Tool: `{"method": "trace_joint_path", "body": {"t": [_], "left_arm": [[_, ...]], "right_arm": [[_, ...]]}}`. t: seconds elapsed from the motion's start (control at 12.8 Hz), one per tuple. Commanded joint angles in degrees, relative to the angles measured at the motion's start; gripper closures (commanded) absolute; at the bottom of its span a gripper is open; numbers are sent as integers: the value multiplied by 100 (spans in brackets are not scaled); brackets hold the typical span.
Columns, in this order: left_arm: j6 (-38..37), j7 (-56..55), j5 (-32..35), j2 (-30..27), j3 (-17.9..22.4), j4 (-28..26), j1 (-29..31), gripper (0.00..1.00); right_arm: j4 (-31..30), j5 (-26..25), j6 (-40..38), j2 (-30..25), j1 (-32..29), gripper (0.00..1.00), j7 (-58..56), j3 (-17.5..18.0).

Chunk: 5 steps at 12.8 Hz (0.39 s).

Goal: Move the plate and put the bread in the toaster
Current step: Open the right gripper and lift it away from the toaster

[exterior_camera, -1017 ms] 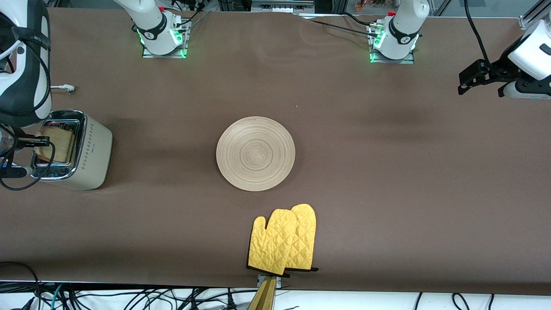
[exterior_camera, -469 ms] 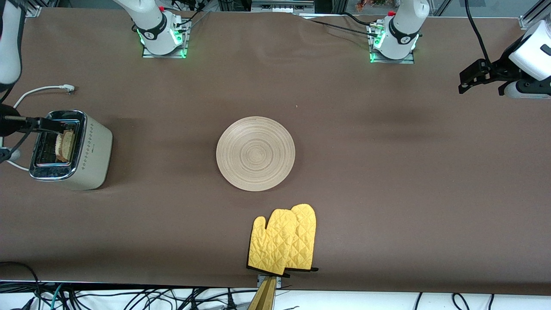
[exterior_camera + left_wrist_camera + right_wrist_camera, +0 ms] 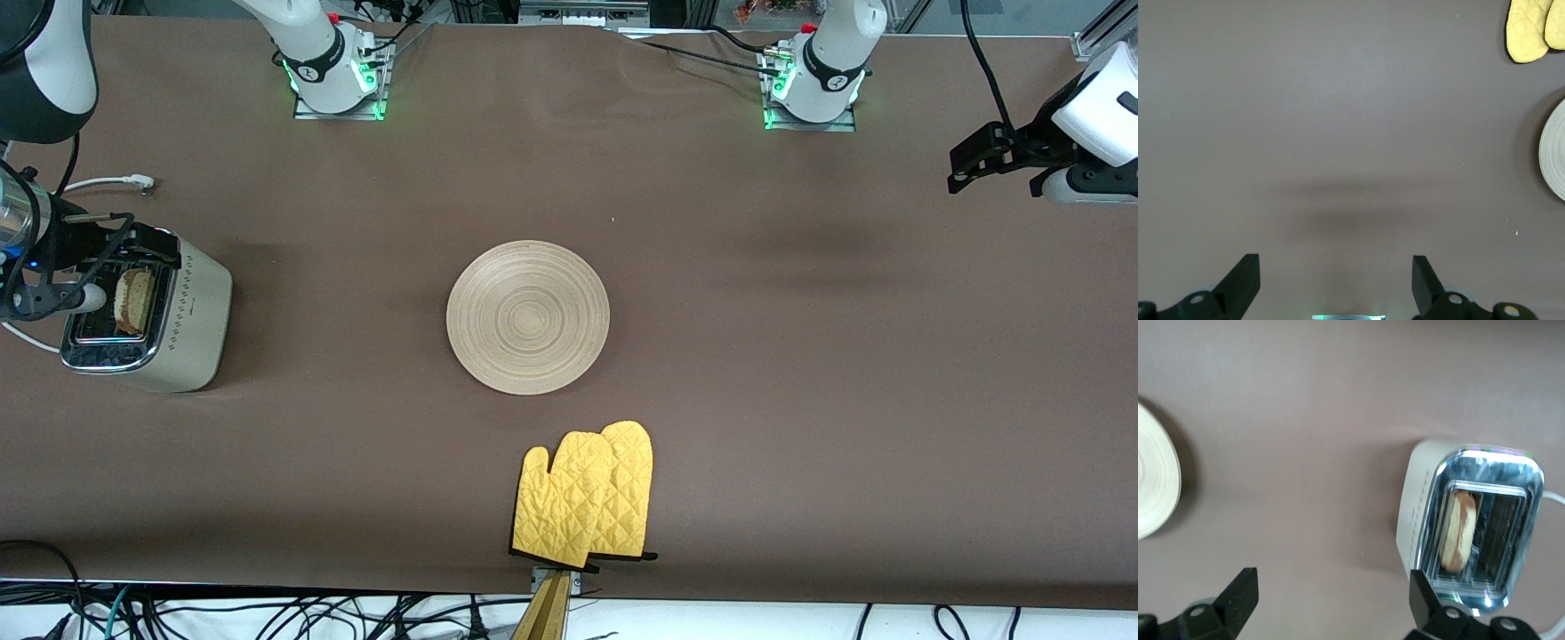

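Your right gripper [image 3: 133, 242], fingers spread and empty, hovers over the toaster [image 3: 147, 311] at frame left; the bread [image 3: 133, 300] stands in a slot. Your left gripper [image 3: 969, 164], open, waits upper right. The plate [image 3: 528, 316] sits center. No writing is legible.

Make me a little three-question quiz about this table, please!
1. True or false: the speckled brown bread slice stands in a slot of the cream-white chrome-topped toaster.
2. What lies nearer the front camera than the round grooved wooden plate?
A. a white mug
B. yellow quilted oven mitts
C. a metal spoon
3. Fill in: the right gripper hangs over the toaster end with its fingers ____; the left gripper waits over bare table.

Key: 1 true; 2 B; 3 open.
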Motion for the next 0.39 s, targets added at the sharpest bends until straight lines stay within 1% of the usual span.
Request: {"method": "trace_joint_path", "body": {"t": [0.0, 0.16, 0.31], "left_arm": [[-116, -6, 115, 116, -26, 196, 125, 0], [-72, -14, 167, 134, -43, 196, 99, 0], [-72, -14, 97, 151, -17, 205, 168, 0]], "right_arm": [[-1382, 37, 752, -1064, -796, 0, 211, 637], [-1303, 37, 244, -1249, -877, 0, 194, 647], [-1294, -25, 102, -1259, -877, 0, 194, 656]]}}
